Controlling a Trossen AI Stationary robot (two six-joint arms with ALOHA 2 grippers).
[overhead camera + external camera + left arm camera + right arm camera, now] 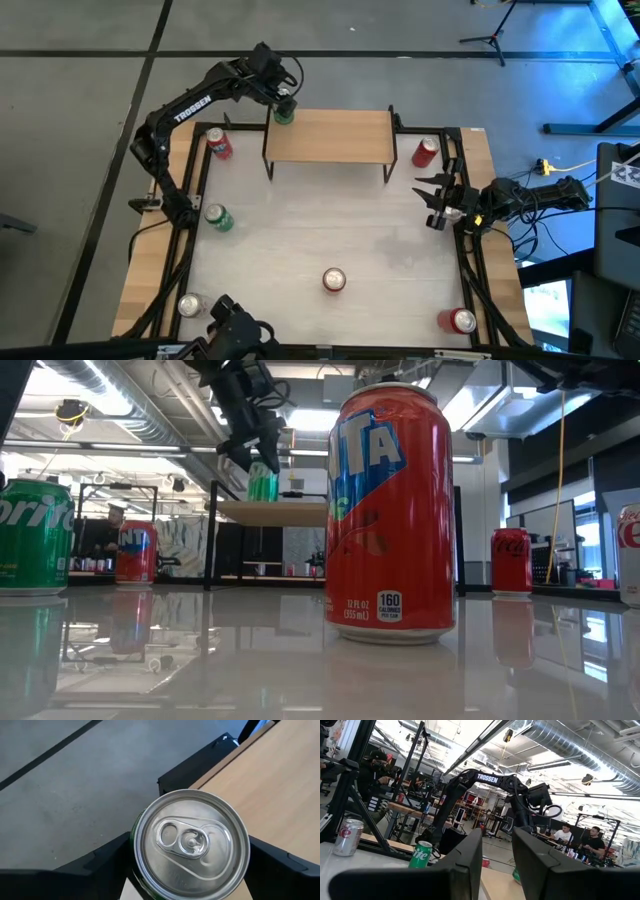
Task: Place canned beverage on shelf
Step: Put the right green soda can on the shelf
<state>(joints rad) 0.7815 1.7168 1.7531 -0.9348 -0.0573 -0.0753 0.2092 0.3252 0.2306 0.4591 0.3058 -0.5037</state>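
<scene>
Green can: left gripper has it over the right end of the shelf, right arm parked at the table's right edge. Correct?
Not quite. The left gripper has the green can at the left end of the shelf, not the right; the high view shows it. The right gripper does wait at the table's right edge.

Two matte-black jointed arms; white "TROSSEN" lettering on left arm's [190,105] link. Looped black cable at its wrist. Right arm [520,198] carries bundled black cables; angular black claw fingers [540,865].
</scene>
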